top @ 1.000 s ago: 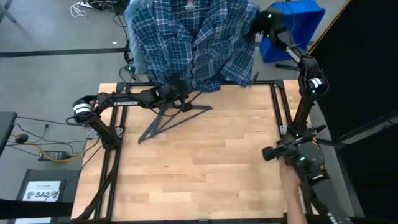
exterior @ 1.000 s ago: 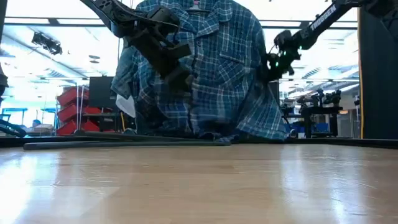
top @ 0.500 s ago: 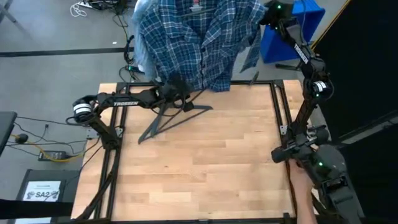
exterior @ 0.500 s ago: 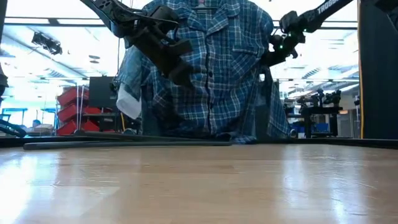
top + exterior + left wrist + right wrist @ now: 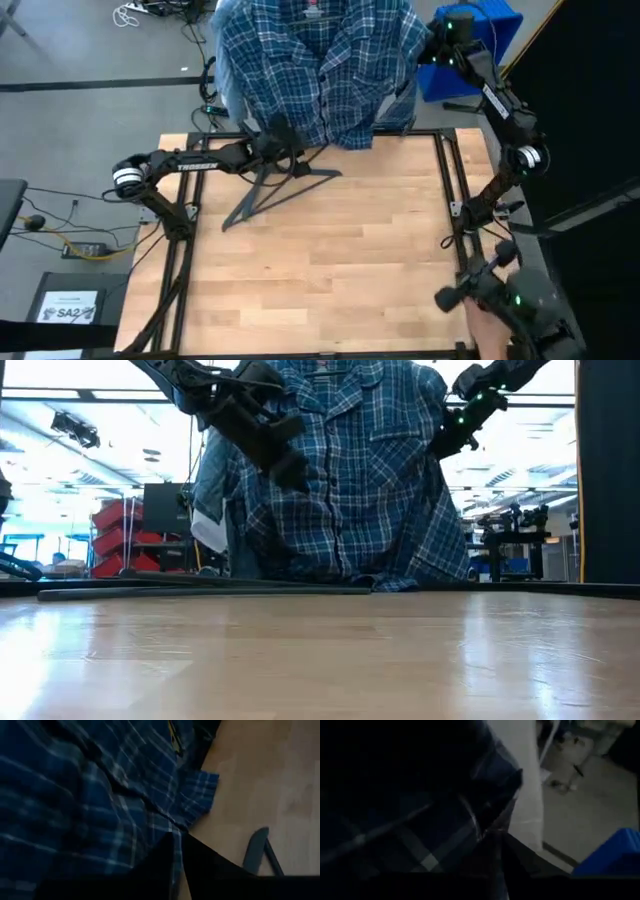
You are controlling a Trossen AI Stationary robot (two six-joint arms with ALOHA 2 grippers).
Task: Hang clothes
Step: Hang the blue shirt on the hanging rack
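The dark blue plaid shirt (image 5: 320, 70) hangs upright past the table's far edge, front toward me, its top out of view. In the low view its hem (image 5: 380, 582) reaches down to table level. My left gripper (image 5: 283, 140) is shut on the shirt's left front, raised above the table in the low view (image 5: 290, 472). My right gripper (image 5: 428, 45) is shut high on the shirt's right side (image 5: 447, 445). A dark grey hanger (image 5: 275, 190) lies flat on the wood below the left gripper. My left gripper pinches plaid cloth of the left front panel (image 5: 167, 827) between its two fingers. It comes from the table's left, slanting toward the far edge. One layer or several, I cannot tell. The cloth hangs slack below the fingers. My right gripper pinches plaid cloth at the shirt's upper right side, by the sleeve (image 5: 470, 815). It comes from the table's right at about shoulder height. The wrist view is too dark to tell edge from fold. That side of the shirt is drawn outward.
Pale cloth (image 5: 205, 525) hangs behind the plaid shirt on its left. A blue bin (image 5: 485, 45) stands on the floor beyond the far right corner. A person's hand (image 5: 490, 335) shows beside the right arm's base. The wooden tabletop (image 5: 330, 270) stretches toward the near edge.
My right gripper has gone up and toward the table's right, keeping hold. It has drawn the shirt's right side up and outward, so the bunched front has spread flatter. My left gripper has risen slightly with the left front.
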